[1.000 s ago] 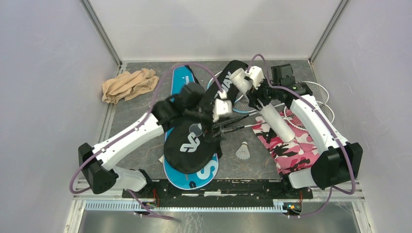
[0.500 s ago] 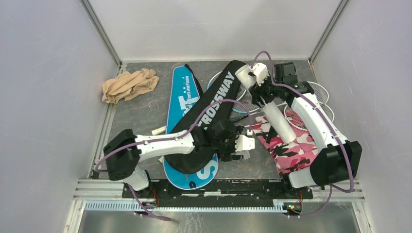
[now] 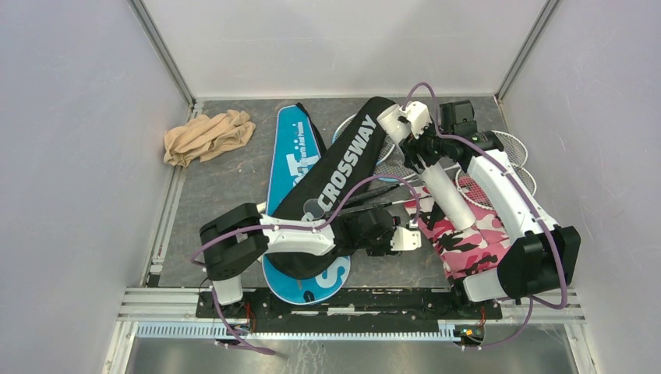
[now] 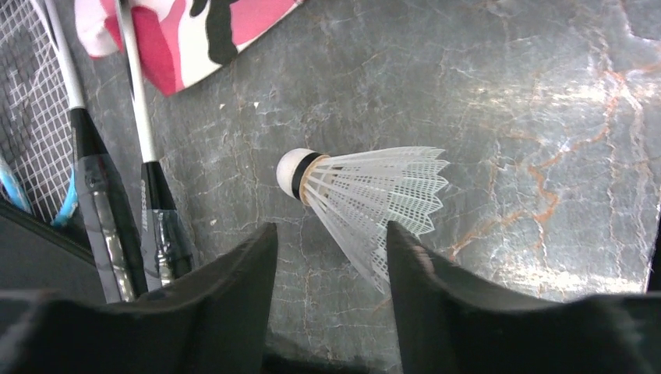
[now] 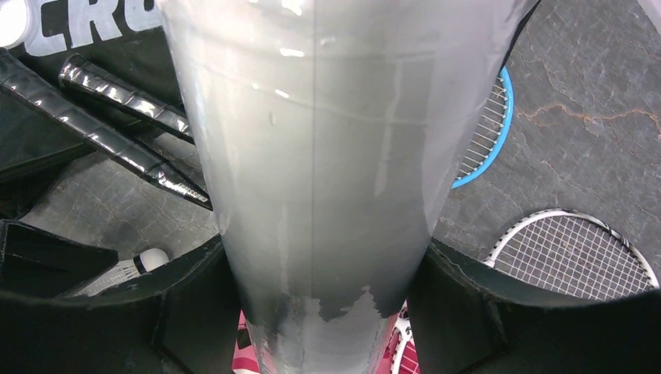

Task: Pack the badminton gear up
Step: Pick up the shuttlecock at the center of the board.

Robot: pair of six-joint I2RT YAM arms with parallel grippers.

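Shuttlecock (image 4: 366, 191) lies sideways, skirt partly between the parted left claw (image 4: 331, 234).

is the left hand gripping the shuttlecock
No, the shuttlecock lies on its side on the table, with the left hand open around its skirt, not clamped on it.

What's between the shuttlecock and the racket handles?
Only bare table, per the left wrist view, between the shuttlecock and the racket handles.
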